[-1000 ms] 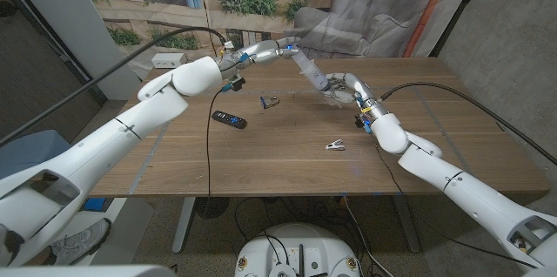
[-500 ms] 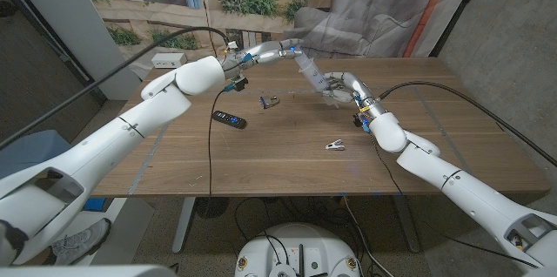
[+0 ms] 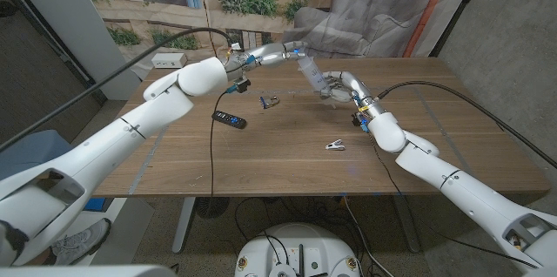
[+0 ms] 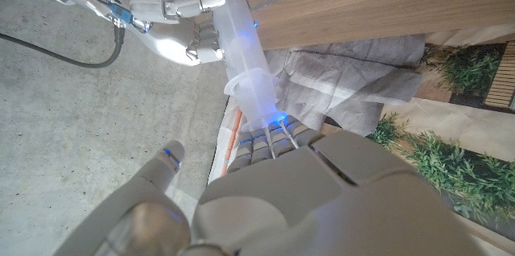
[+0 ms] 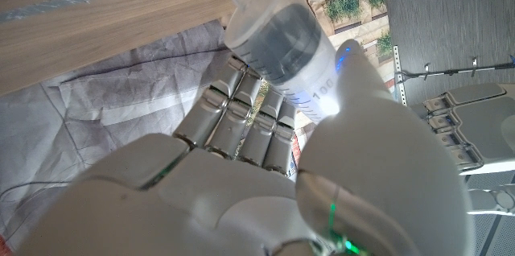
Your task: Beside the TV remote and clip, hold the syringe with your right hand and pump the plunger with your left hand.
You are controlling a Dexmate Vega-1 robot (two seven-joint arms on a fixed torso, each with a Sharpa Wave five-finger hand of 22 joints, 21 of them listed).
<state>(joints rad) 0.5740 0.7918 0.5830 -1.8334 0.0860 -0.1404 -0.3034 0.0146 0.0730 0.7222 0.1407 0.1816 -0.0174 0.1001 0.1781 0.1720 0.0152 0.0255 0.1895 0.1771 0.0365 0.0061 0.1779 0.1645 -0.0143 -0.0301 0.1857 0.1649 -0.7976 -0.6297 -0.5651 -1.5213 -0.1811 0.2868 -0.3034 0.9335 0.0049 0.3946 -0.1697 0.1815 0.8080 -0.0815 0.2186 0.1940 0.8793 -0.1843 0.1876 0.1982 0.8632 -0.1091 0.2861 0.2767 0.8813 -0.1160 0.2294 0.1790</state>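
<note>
We are gripping the syringe (image 3: 312, 73) barrel in our right hand (image 3: 341, 86), lifting it clear so the plunger can travel. Our left hand (image 3: 277, 51) is open near the plunger end, aligned to pump.

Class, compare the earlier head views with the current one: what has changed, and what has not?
The left hand has edged right toward the right hand, which still holds the syringe raised over the table. The TV remote and clip lie unmoved.

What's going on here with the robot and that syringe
The right robot hand grips the barrel of a clear syringe above the far side of the wooden table. The left robot hand is open near its plunger end. On the table lie a black TV remote, a small clip and another small item, all untouched.
</note>
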